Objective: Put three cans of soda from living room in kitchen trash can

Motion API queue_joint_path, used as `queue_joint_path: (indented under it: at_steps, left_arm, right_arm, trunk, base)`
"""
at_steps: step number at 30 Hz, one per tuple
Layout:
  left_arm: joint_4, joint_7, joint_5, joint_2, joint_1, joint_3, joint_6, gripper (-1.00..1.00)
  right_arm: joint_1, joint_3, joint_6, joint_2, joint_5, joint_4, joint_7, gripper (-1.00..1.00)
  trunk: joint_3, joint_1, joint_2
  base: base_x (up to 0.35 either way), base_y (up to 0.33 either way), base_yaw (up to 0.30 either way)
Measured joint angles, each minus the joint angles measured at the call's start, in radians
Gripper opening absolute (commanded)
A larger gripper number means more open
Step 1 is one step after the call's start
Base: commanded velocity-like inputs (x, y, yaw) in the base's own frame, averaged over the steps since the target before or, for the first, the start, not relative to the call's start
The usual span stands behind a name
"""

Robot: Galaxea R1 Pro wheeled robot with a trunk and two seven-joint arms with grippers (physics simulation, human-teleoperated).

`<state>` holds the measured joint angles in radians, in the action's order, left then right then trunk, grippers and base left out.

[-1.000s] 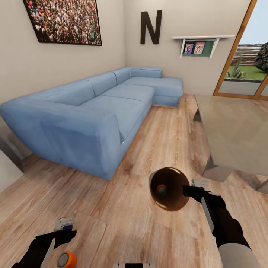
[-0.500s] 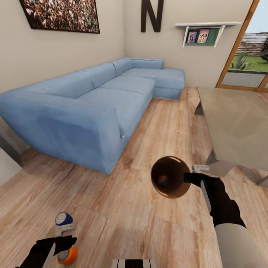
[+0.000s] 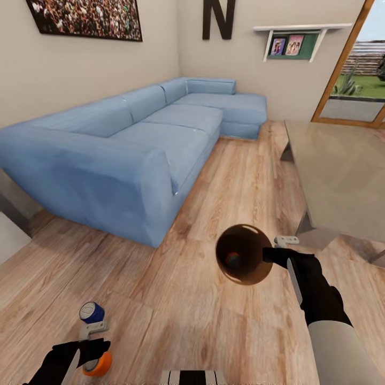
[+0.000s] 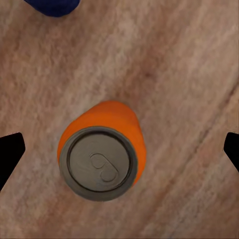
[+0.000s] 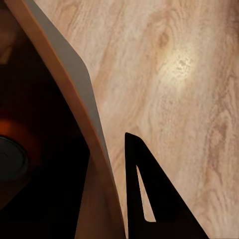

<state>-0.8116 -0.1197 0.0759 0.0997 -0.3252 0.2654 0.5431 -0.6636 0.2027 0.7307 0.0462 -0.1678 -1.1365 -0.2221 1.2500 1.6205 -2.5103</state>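
Directly under the spread left gripper (image 4: 119,149), 1 upright orange can (image 4: 103,157) sits centred; blue can (image 3: 92,312) at 11 o'clock; right gripper (image 3: 274,256) clamps the bin (image 3: 243,254) rim.

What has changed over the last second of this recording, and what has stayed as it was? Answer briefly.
The view has shifted, so the camera moved. The blue can, a second ago hidden behind the left gripper, now stands in plain sight on the floor beyond it. Nothing was gripped or released: the left gripper still hangs open over the orange can, and the right gripper still holds the bin with a can inside.
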Motion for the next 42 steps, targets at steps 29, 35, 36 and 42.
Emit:
queue_joint_path:
  at_steps: [29, 35, 36, 42]
  left_arm:
    - [0.0, 0.003, -0.001, 0.003, 0.0, 0.0, -0.008, 1.0]
    - [0.0, 0.003, -0.001, 0.003, 0.0, 0.0, -0.009, 1.0]
    - [0.0, 0.003, -0.001, 0.003, 0.0, 0.0, -0.009, 1.0]
    - [0.0, 0.003, -0.002, 0.001, 0.001, 0.0, -0.009, 1.0]
  right_arm:
    - [-0.017, -0.031, -0.001, 0.0, 0.004, 0.001, 0.008, -1.0]
    - [-0.016, -0.031, -0.002, 0.0, 0.003, 0.003, 0.009, -1.0]
    - [-0.016, -0.031, -0.002, 0.0, 0.004, 0.003, 0.009, -1.0]
    - [-0.015, -0.031, -0.002, 0.0, 0.005, 0.004, 0.009, -1.0]
  trunk:
    - [0.077, 0.009, -0.005]
    - [0.077, 0.009, -0.005]
    - [0.077, 0.009, -0.005]
    - [0.085, 0.01, -0.005]
  base:
    - [0.0, 0.0, 0.0]
    - [0.0, 0.0, 0.0]
    - [0.0, 0.0, 0.0]
    - [0.0, 0.0, 0.0]
